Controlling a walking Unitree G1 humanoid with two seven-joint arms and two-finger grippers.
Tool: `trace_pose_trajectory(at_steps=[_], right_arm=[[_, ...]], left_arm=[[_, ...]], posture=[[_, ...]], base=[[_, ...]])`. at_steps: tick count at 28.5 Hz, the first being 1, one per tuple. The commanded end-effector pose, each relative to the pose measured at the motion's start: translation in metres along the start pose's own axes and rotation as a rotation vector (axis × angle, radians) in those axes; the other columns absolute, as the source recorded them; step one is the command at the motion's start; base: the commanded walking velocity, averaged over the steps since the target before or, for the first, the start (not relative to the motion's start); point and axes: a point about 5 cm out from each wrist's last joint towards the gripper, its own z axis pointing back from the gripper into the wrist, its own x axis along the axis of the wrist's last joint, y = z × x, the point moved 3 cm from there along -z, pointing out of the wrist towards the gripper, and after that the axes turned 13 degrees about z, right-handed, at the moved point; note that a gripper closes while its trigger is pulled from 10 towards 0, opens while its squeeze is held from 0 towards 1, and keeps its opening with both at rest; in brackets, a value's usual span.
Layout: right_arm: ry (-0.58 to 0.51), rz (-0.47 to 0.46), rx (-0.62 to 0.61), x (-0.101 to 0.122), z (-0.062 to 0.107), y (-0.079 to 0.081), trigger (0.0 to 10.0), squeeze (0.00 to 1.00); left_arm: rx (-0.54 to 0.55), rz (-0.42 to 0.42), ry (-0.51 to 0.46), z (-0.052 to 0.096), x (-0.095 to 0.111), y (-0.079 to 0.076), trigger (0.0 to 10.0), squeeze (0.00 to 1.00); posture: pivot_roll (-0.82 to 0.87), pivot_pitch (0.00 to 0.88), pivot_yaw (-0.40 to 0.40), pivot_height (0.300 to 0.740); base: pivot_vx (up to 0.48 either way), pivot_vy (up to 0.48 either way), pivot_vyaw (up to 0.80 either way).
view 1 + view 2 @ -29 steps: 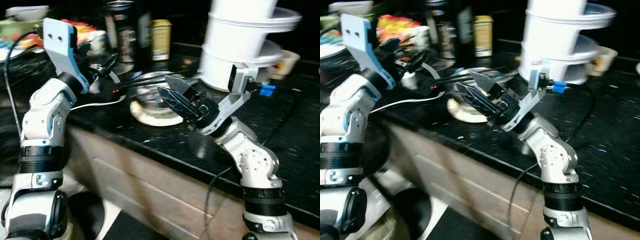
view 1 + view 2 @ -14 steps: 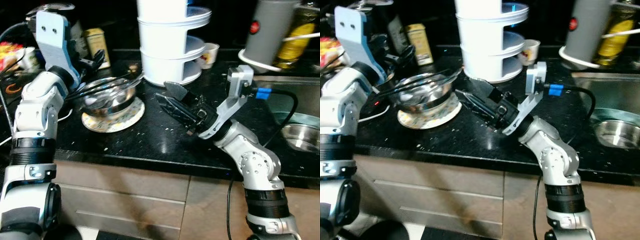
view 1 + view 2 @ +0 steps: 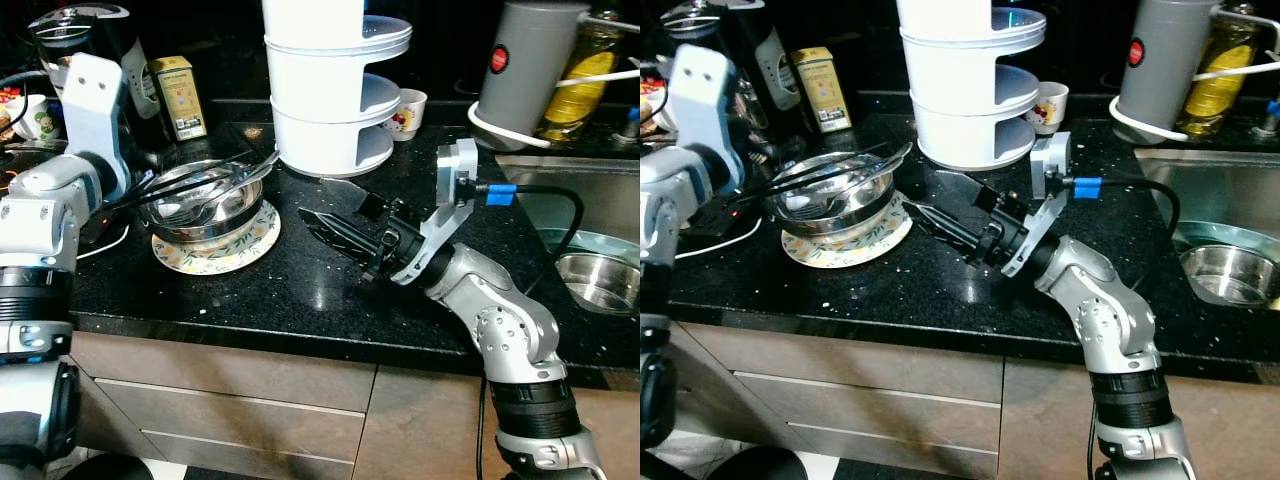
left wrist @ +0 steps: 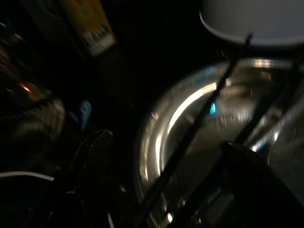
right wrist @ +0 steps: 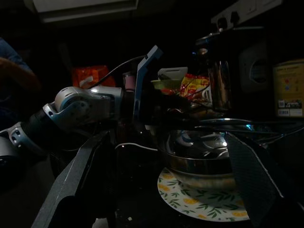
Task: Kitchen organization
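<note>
A steel bowl (image 3: 180, 212) holding a spoon and thin black utensils (image 3: 215, 172) sits on a flower-patterned plate (image 3: 228, 250) on the black counter (image 3: 290, 295). My left gripper (image 3: 160, 185) reaches in from the left over the bowl's near rim; in the left wrist view its fingers (image 4: 88, 156) stand open with the bowl (image 4: 190, 137) between them. My right gripper (image 3: 312, 198) hovers low over the counter just right of the plate, open and empty, pointing at the bowl (image 5: 199, 152) and plate (image 5: 199, 202).
A white tiered stand (image 3: 330, 90) rises behind the bowl, with a small cup (image 3: 408, 108) beside it. A yellow tin (image 3: 180, 95) and a dark kettle (image 3: 85, 35) stand at the back left. A grey cylinder (image 3: 525, 65) and a sink with a steel bowl (image 3: 598, 280) lie right.
The camera has swung right and levelled, so the whole scene shifted. My right gripper has dropped closer to the counter, still open. My left gripper has moved across and down to the bowl.
</note>
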Motion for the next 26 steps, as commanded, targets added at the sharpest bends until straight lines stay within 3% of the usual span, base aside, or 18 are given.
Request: trace_pose_trajectory(at_steps=[1,7,15,21,26], right_arm=[[0.011,0.012,0.009,-0.001,-0.001,0.003,10.0,0.00],[0.013,0.020,0.015,0.001,-0.002,0.004,10.0,0.00],[0.021,0.022,0.018,0.001,-0.002,0.006,10.0,0.00],[0.033,0.027,0.018,0.000,0.000,0.006,10.0,0.00],[0.036,0.027,0.022,0.000,0.000,0.006,10.0,0.00]], left_arm=[[-0.014,-0.022,0.037,0.002,-0.003,0.002,10.0,0.00],[-0.106,-0.029,0.019,0.005,0.013,-0.008,10.0,0.00],[-0.201,-0.060,0.068,0.007,0.010,-0.021,10.0,0.00],[-0.204,-0.053,0.156,0.009,-0.005,-0.015,10.0,0.00],[-0.181,-0.058,0.147,0.009,-0.002,-0.009,10.0,0.00]], posture=[[0.03,0.000,0.029,0.740],[0.03,0.000,0.026,0.740],[0.02,0.000,0.020,0.740],[0.01,0.000,0.020,0.740],[0.01,0.000,0.016,0.740]], base=[[0.000,0.000,0.00],[0.000,0.000,0.00],[0.000,0.000,0.00],[0.000,0.000,0.00],[0.000,0.000,0.00]])
